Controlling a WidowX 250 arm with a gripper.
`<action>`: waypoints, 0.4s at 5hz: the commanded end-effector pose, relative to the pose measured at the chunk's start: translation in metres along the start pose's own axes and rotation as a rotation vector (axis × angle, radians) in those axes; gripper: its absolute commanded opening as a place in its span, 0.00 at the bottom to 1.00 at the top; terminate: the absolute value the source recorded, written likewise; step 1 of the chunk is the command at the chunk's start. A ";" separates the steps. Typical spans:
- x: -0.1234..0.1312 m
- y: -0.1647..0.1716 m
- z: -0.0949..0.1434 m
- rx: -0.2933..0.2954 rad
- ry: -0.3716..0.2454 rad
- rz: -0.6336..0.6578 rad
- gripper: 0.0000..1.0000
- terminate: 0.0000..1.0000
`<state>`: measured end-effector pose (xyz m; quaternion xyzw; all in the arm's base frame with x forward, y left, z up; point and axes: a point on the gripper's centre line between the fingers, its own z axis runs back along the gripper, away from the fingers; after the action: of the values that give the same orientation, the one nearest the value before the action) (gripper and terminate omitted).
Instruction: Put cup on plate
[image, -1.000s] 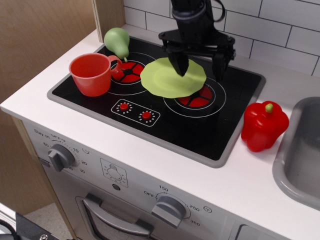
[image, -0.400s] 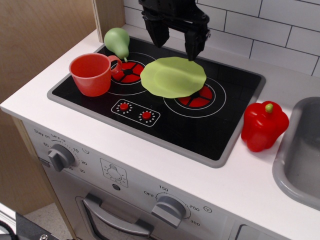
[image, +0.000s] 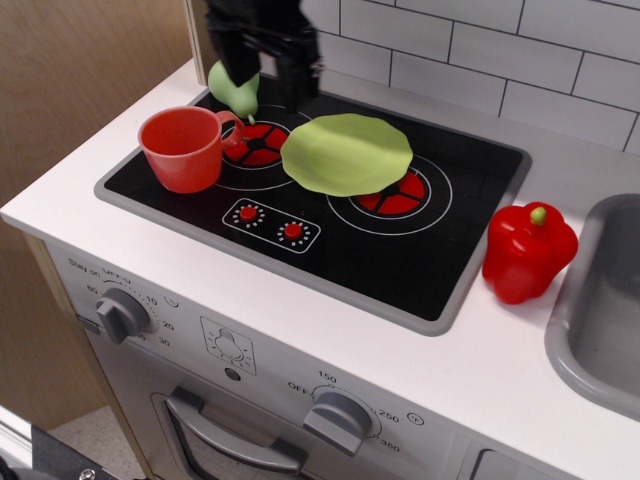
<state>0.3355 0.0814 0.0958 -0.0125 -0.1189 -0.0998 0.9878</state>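
Note:
The red-orange cup (image: 183, 148) stands upright on the left of the black stovetop, handle toward the right. The light-green plate (image: 346, 153) lies flat in the middle of the stovetop, to the right of the cup. My black gripper (image: 270, 78) hangs above the back left of the stove, behind the cup and to the left of the plate. Its two fingers are apart and hold nothing. It partly covers the pear.
A green pear (image: 231, 86) stands at the stove's back left, behind the cup. A glossy red bell pepper (image: 528, 251) stands on the white counter at the right, next to a grey sink (image: 600, 310). A wooden panel rises at the left; a tiled wall is behind.
My gripper has moved up off the plate and leftward across the back of the stove, now over the pear. Cup and plate have not moved.

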 end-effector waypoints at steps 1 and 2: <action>0.006 0.031 0.004 -0.023 0.032 -0.003 1.00 0.00; 0.008 0.035 0.000 -0.022 0.069 0.021 1.00 0.00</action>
<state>0.3402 0.1117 0.0805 -0.0339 -0.0575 -0.0884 0.9938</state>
